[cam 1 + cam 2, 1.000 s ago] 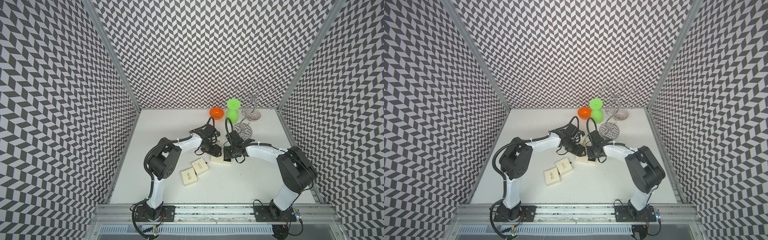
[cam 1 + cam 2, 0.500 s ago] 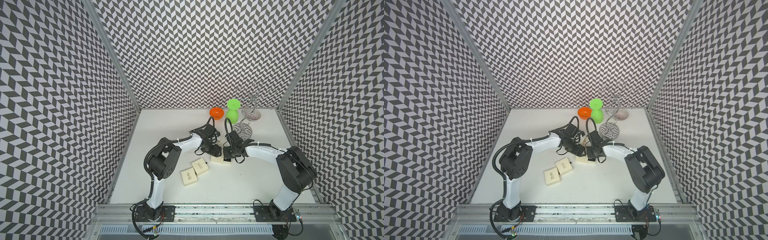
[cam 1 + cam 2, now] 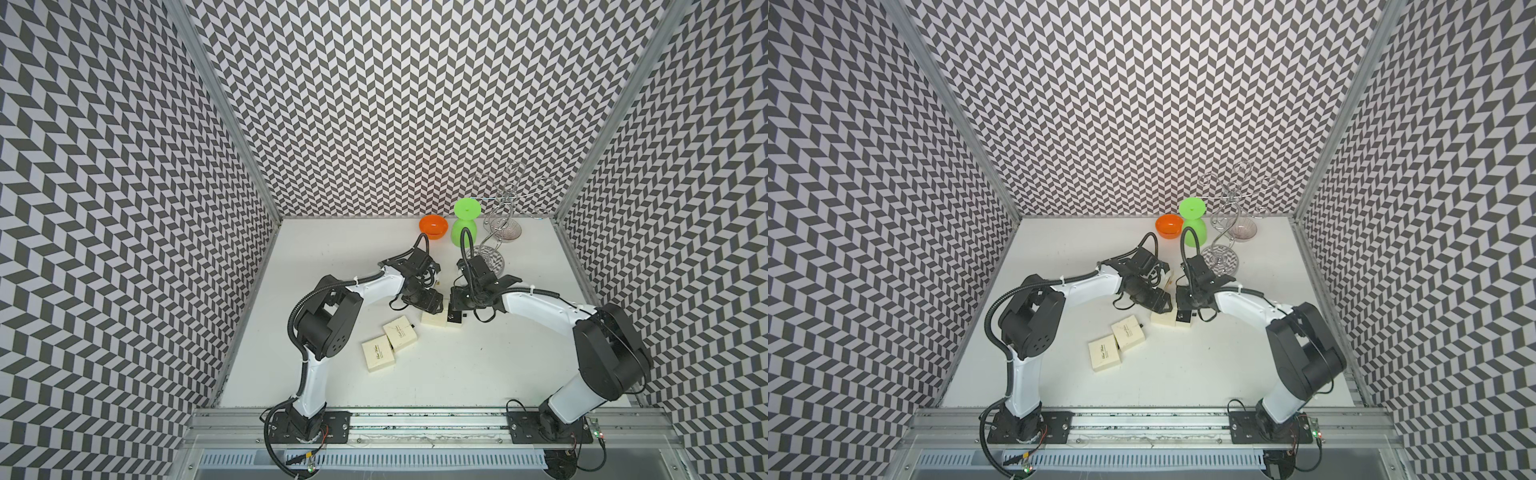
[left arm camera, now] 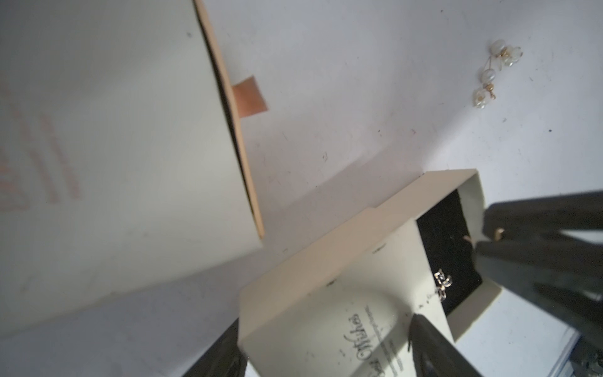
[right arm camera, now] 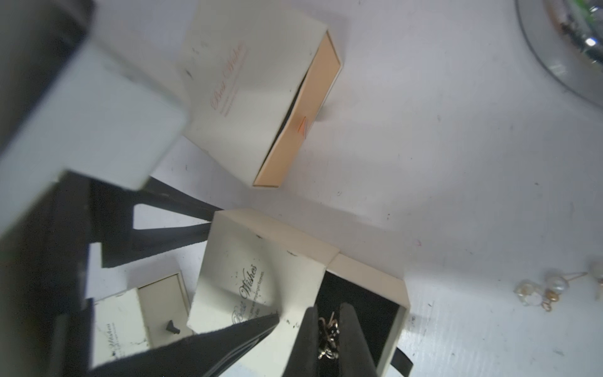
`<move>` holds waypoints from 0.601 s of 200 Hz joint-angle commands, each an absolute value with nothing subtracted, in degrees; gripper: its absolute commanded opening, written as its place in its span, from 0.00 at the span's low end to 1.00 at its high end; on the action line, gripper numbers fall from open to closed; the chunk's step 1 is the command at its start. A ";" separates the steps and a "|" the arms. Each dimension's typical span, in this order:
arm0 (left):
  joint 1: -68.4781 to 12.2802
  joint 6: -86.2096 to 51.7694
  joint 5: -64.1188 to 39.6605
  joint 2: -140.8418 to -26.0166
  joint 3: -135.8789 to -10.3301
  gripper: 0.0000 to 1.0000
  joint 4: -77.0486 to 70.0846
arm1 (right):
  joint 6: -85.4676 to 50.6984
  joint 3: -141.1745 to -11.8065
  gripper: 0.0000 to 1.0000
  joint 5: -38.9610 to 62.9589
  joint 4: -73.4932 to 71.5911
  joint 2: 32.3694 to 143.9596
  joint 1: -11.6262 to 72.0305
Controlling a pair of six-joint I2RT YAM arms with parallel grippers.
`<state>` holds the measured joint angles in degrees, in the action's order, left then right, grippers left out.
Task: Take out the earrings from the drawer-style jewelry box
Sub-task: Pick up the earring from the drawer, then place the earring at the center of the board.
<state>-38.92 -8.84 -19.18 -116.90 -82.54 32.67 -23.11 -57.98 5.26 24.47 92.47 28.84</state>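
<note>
- Grips box [image 5: 261, 271] by its sides with left hand [image 4: 326, 320], fingers [image 4: 434, 346] clamped on both flanks.
- Lies lengthwise across the worktop [image 3: 457, 374], drawer [image 5: 368, 271] slid out toward the right arm [image 3: 540, 303], black pad [image 5: 359, 293] showing.
- Holds right hand closed at silver earring [image 5: 327, 339], over the pad; long axis along the fingers.
- Cannot tell whether earring is held, or whether lifted off the pad.
- Shows pearl earrings [image 4: 496, 71] loose on the worktop near the drawer's open end, apart from it, in a short line.
- Too small to make out in both top views, with the drawer partly under the right hand there.
- Cuts off both hands' fingers at the wrist views' edges.
</note>
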 commanded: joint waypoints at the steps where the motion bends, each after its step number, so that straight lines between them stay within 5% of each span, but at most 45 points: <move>1: -39.29 -8.48 -15.91 -118.81 -82.09 0.78 33.61 | -23.91 -57.17 0.11 6.63 24.09 90.09 26.25; 120: -39.29 -7.98 -16.08 -117.51 -81.63 0.79 33.30 | -24.55 -53.55 0.20 0.58 20.38 97.38 20.73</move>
<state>-38.92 -8.62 -19.11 -116.90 -82.54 32.64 -23.59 -54.00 3.05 23.16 97.62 20.71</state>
